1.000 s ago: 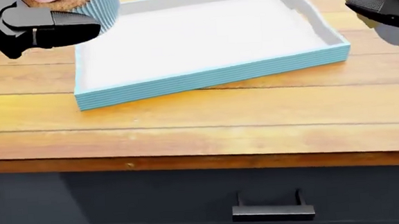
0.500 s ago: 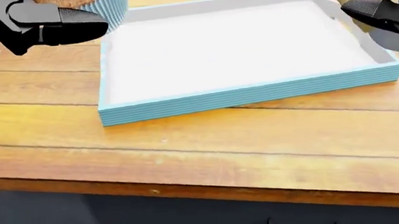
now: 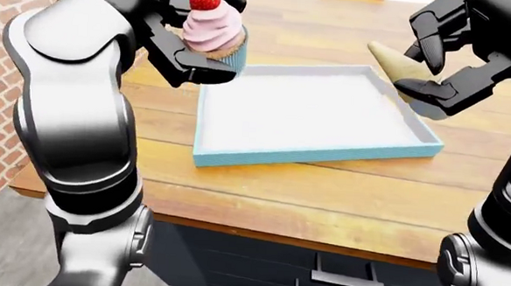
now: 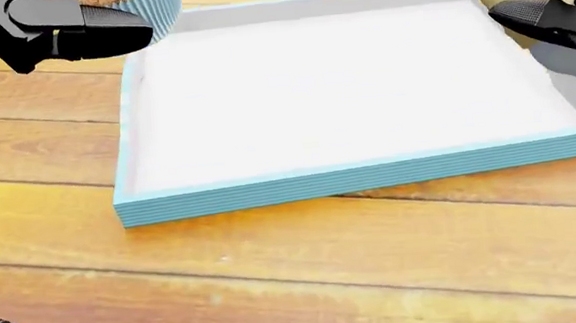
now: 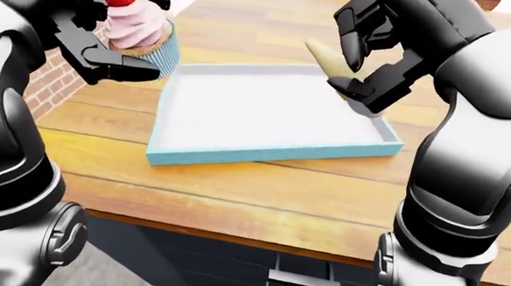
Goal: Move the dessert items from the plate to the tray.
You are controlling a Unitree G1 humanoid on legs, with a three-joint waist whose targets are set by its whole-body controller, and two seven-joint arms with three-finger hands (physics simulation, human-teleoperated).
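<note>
Since a second ago the head camera has tipped down and closer, so the tray (image 4: pixel 350 180) fills more of its view. Left hand (image 3: pixel 186 51) is clamped on the cupcake (image 3: pixel 213 32) above the tray's left corner; right hand (image 3: pixel 443 74) grips the cone (image 3: pixel 395 63) over its right rim. Carrying seems done: next is lowering both into the tray on the bench (image 3: pixel 323 192), which holds nothing yet.

Both arms are raised, each robot hand, left (image 3: pixel 177 44) and right (image 3: pixel 448 58), apparently curled in a grasp.
</note>
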